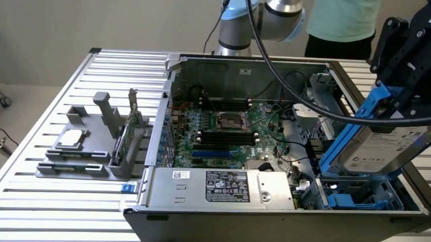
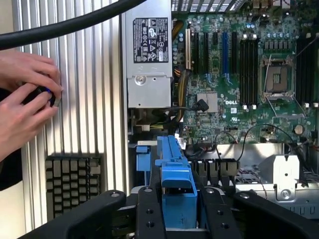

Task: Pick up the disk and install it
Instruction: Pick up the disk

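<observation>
The disk (image 1: 380, 148) is a silver-grey drive with a white label in a bright blue bracket. It hangs tilted above the corner of the open computer case (image 1: 202, 201) at the exterior view's right. My black gripper (image 1: 396, 103) is shut on its upper end. In the wrist view the blue bracket (image 2: 175, 186) sits clamped between my two black fingers (image 2: 149, 211), over the drive bay area of the case. Below the disk lies a blue drive bay (image 1: 354, 200).
Inside the case are the motherboard (image 1: 225, 126) and the grey power supply (image 1: 219, 185). A grey fixture (image 1: 84, 151) on the slatted table holds a square chip and an upright green card. A person's hands (image 2: 25, 99) work near a keyboard (image 2: 72, 181). A person stands behind the table.
</observation>
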Robot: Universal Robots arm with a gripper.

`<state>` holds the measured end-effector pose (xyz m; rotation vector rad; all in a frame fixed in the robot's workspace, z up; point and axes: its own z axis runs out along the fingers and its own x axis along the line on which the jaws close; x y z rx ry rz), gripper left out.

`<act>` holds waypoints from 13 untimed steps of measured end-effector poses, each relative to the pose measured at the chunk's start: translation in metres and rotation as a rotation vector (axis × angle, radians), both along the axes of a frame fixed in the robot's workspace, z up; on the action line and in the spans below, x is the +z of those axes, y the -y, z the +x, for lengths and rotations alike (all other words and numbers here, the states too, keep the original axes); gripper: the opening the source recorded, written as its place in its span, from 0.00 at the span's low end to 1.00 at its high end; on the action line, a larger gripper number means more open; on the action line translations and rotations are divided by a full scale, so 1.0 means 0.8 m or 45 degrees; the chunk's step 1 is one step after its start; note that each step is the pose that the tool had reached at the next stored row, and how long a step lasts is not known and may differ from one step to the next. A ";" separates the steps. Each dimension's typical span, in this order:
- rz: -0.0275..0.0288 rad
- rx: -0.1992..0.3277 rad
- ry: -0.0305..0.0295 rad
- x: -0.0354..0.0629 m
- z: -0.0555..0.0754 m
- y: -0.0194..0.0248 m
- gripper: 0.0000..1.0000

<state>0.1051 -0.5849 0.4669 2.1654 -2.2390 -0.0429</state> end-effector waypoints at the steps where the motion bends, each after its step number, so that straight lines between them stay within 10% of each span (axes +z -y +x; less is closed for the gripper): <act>1: -0.0003 0.000 0.0001 -0.002 0.005 0.0002 0.33; 3: -0.0009 0.000 -0.0007 -0.006 0.009 0.0026 0.33; 7: -0.0002 0.000 -0.0280 -0.010 0.013 0.0069 0.33; 13: -0.0004 0.001 -0.0197 -0.013 0.014 0.0071 0.33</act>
